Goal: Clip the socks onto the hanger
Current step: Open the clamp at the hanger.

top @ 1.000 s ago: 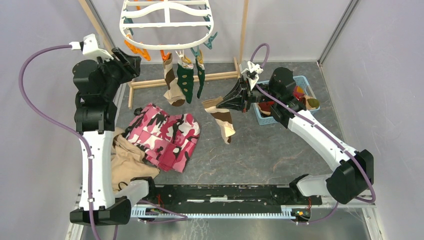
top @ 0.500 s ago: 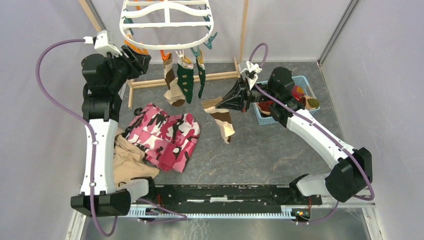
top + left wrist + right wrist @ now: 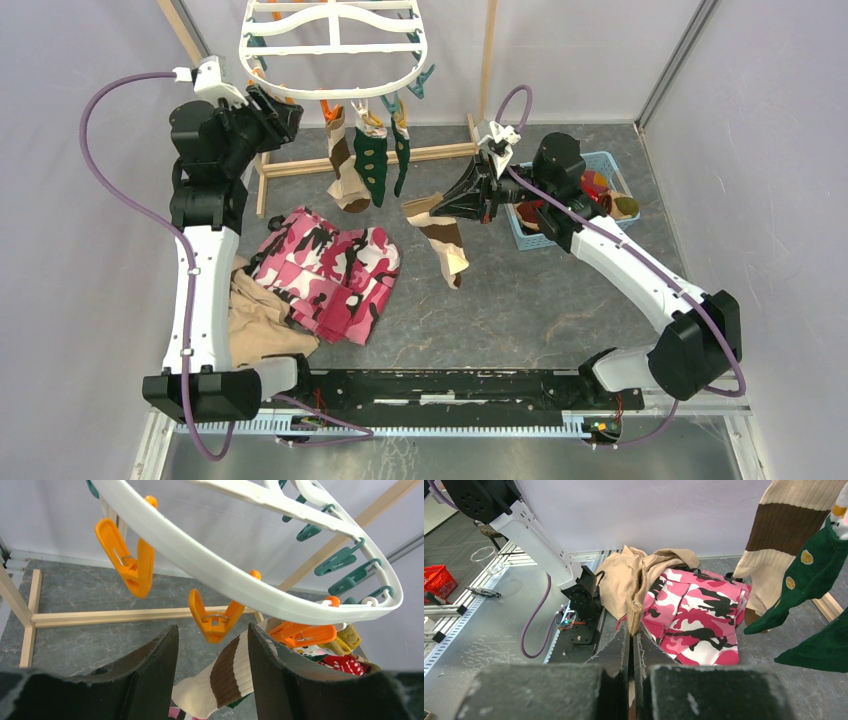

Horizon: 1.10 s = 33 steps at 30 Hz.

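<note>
The white oval hanger [image 3: 335, 50] hangs at the back, also in the left wrist view [image 3: 225, 580]. A brown-striped sock [image 3: 345, 175] and two dark green socks [image 3: 372, 165] hang clipped to its near rim. My left gripper [image 3: 285, 118] is open and empty just below the rim; in its wrist view the gripper [image 3: 212, 632] has a free orange clip [image 3: 215, 620] just beyond its fingertips. My right gripper [image 3: 440, 205] is shut on the cuff of a second brown-striped sock [image 3: 445, 240], which dangles right of the hung socks. Its wrist view shows the gripper [image 3: 631, 627] pinching the tan cuff edge [image 3: 636, 600].
A pink camouflage garment [image 3: 335, 270] and a tan cloth [image 3: 255, 320] lie on the floor at the left. A blue basket [image 3: 600, 158] with more socks stands behind the right arm. Wooden stand bars [image 3: 360, 158] run under the hanger.
My left gripper has lowered slightly and moved right, to the hanger's near rim. My right gripper with the striped sock has shifted only slightly left.
</note>
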Each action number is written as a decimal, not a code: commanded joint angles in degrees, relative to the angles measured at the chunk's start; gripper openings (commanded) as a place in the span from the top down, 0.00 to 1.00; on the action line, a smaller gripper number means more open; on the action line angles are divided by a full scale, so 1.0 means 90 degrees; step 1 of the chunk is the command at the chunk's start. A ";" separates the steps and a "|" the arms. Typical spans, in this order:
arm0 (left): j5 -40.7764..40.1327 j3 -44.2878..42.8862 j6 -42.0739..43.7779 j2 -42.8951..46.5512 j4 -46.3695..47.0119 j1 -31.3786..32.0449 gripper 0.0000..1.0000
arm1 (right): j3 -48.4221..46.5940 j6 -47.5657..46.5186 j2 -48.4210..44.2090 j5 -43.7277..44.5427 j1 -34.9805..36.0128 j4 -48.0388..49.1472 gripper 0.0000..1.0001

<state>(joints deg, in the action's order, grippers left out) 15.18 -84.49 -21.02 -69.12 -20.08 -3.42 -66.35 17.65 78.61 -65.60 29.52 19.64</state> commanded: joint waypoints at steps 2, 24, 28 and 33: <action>0.0010 0.0111 0.0285 0.0025 0.0976 -0.0020 0.42 | -0.0318 0.0068 0.0004 -0.0048 0.0021 0.0282 1.00; -0.0173 0.0515 0.0310 -0.0030 0.1752 -0.0009 0.45 | -0.0348 -0.0012 -0.0009 -0.0064 0.0018 0.0184 1.00; -0.0200 0.0650 0.0412 0.0024 0.1888 -0.0004 0.45 | -0.0343 -0.0027 -0.0014 -0.0064 0.0015 0.0176 1.00; -0.0250 0.0812 0.0572 0.0122 0.2081 -0.0006 0.46 | -0.0343 -0.0022 -0.0003 -0.0054 0.0022 0.0167 1.00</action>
<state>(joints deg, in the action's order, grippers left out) 13.67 -77.95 -19.27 -69.71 -5.91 -3.40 -66.92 17.69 78.74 -65.69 29.52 19.59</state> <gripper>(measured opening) 0.543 0.014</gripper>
